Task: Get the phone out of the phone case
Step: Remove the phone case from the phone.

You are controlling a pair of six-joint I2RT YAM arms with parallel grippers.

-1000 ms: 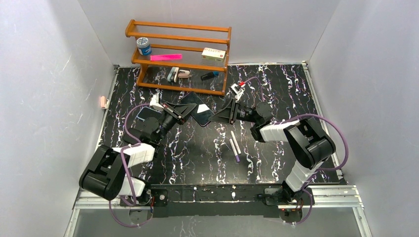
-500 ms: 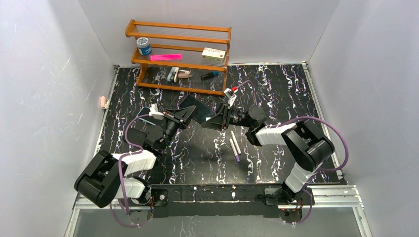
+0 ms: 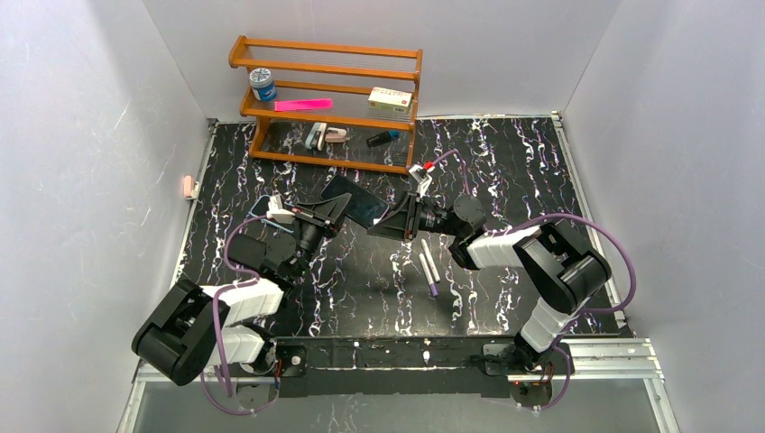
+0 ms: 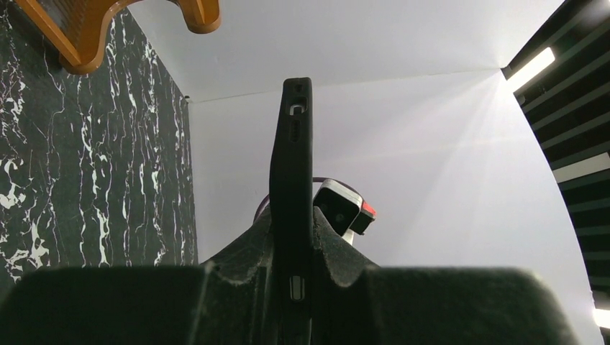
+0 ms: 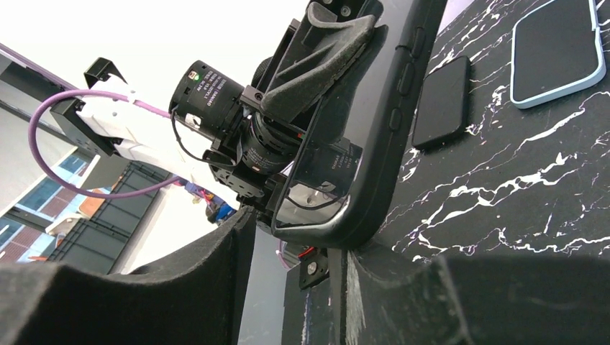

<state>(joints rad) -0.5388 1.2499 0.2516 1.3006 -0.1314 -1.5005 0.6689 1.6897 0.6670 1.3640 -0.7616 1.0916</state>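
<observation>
The phone (image 3: 358,200), its glossy screen (image 5: 325,169) still inside the black phone case (image 5: 394,118), is held off the table in the middle. My left gripper (image 3: 334,210) is shut on one end of it; in the left wrist view the case (image 4: 291,165) stands edge-on, pinched between the fingers (image 4: 244,277). My right gripper (image 3: 391,223) is at the opposite lower corner of the case. Its jaws are open around that corner (image 5: 345,226): one finger (image 5: 460,287) is against the case's back, and the other finger (image 5: 180,287) stands apart from the screen.
A wooden shelf (image 3: 329,104) with small items stands at the back. Two pens (image 3: 428,265) lie right of centre. A light-blue-rimmed flat case (image 5: 557,47) and a small black slab (image 5: 442,100) lie on the marbled table (image 3: 505,171) behind the left arm.
The left arm has drawn the phone slightly to the front and left. My right gripper has moved left onto the phone's corner, its jaws narrowing.
</observation>
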